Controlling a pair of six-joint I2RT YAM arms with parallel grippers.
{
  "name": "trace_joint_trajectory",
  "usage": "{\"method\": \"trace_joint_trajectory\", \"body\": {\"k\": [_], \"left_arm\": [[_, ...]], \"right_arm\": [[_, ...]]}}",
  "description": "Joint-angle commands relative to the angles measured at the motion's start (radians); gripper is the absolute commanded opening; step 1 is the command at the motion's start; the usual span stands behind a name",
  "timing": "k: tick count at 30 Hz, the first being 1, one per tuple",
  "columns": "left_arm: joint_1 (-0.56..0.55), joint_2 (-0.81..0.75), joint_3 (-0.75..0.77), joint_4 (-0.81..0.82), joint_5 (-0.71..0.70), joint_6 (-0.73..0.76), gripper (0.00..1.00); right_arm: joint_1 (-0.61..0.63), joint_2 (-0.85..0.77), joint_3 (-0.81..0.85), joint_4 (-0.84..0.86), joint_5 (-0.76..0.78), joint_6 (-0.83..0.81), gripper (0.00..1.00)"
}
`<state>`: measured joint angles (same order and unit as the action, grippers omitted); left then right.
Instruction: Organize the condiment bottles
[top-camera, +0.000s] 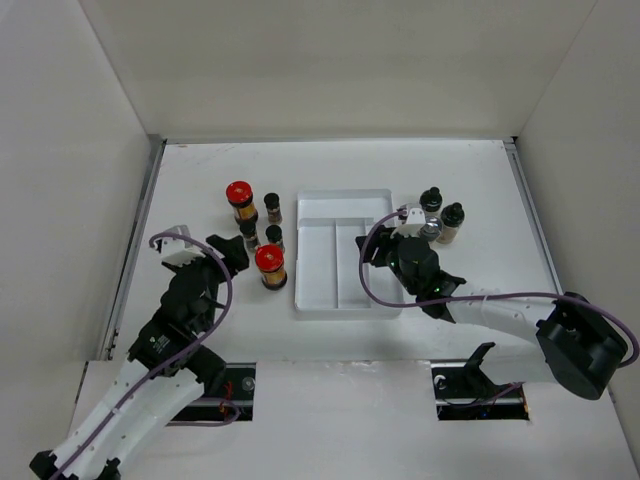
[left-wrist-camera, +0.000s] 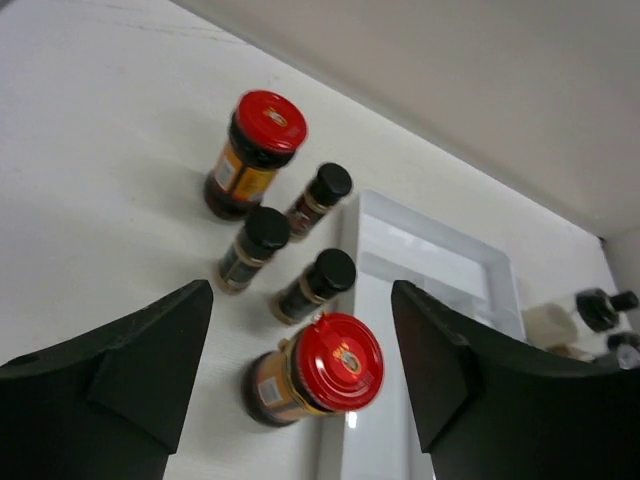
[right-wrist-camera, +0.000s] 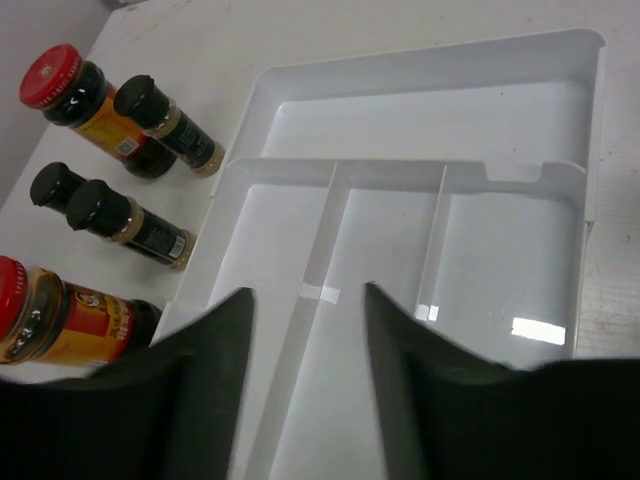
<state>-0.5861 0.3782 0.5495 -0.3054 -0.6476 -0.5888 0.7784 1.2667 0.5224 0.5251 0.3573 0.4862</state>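
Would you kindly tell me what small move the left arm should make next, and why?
Probably ease the left gripper forward and down around the near red-lidded jar. Its jaws stand open and empty, the jar stands upright, framed between them in the wrist view, and the white tray beside it holds nothing yet.

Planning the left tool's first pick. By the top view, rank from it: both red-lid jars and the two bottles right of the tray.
1. The near red-lid jar, just right of the left tool.
2. The far red-lid jar, farther back.
3. The two bottles, across the tray.
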Motion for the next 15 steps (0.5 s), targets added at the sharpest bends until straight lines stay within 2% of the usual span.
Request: {"method": "trace_joint_trajectory", "body": {"k": [1,3,5,11,15], "left_arm": [[-0.083,0.011,0.018,-0.075,0.022,0.026,0.79],[-0.149,0.04,0.026,-0.103,0.031,0.024,0.86],[-0.213,0.086,0.026,-0.123,0.016,0.023,0.89],[-0.347,0.244,0.001,-0.083,-0.107,0.015,0.91],[-0.356,0.355,0.006,-0.012,-0.132,0.066,0.91]], "right_arm": [[-0.005,-0.012,0.008,0.055,-0.011,-0.015,0.61],[-0.005,-0.013,0.007,0.053,-0.011,-0.012,0.77],[-0.006,-0.016,0.007,0.052,-0.011,-0.012,0.84],[-0.009,-0.024,0.001,0.055,-0.012,-0.008,0.94],[-0.009,-0.018,0.002,0.055,-0.012,-0.006,0.96]]}}
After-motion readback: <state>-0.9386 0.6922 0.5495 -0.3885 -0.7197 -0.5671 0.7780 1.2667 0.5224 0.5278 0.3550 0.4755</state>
